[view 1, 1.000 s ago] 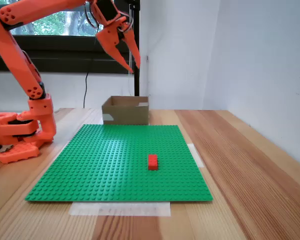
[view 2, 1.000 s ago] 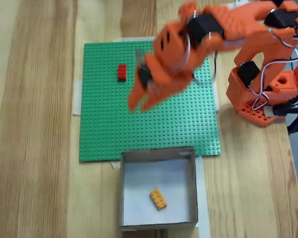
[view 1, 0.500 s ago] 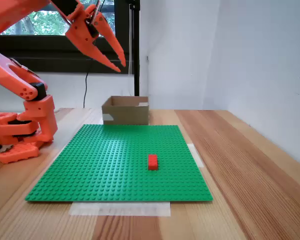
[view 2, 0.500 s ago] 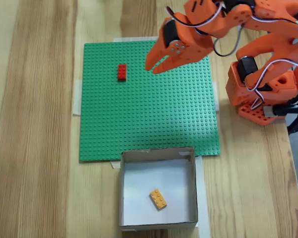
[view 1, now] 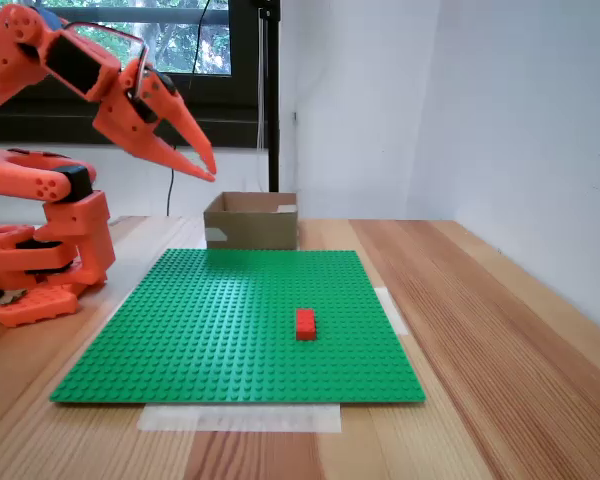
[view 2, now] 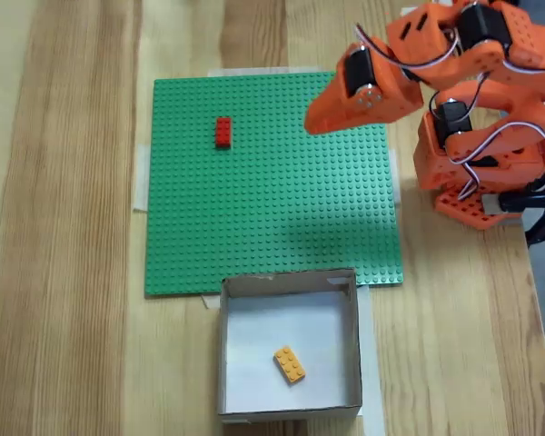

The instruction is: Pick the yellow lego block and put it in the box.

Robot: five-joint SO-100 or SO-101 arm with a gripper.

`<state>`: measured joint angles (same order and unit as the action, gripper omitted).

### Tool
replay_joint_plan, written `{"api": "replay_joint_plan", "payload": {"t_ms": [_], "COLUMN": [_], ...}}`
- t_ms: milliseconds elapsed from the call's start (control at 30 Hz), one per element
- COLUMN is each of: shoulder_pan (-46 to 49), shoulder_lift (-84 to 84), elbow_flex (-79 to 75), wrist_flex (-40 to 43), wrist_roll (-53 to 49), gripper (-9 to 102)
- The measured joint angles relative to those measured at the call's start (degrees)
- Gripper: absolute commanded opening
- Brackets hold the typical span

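The yellow lego block [view 2: 290,364] lies inside the box [view 2: 352,338] at the near edge of the green baseplate [view 2: 272,200]. The tool [view 1: 209,167], released and empty, hangs above the desk [view 1: 500,330].

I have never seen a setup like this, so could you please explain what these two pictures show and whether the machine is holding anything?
The orange machine is a small robot arm bolted to a wooden table. Its pincer tip is the tool, which holds nothing; in the low view its two fingers are closed together. One picture is taken from table height at the front, the other from above. On the table lies a green studded plate with a red brick on it. At the plate's edge stands an open cardboard box, and the view from above shows a yellow brick lying inside it.
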<state>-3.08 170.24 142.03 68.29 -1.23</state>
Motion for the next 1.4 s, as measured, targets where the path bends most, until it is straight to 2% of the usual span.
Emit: {"api": "replay_joint_plan", "payload": {"t_ms": [333,467,633,767,1400], "shoulder_pan": [0.79,0.79,0.79,0.79,0.79], "shoulder_lift": [14.68,16.44,16.26,16.26,16.79], "elbow_flex": [21.09,25.93,32.61,36.74,38.85], "wrist_flex": [-5.8,-7.29,-14.06,-16.35,-17.14], "wrist_roll": [-0.18,0.88,0.53,1.41,1.58], "gripper": [-1,-1,-1,-1,-1]}}
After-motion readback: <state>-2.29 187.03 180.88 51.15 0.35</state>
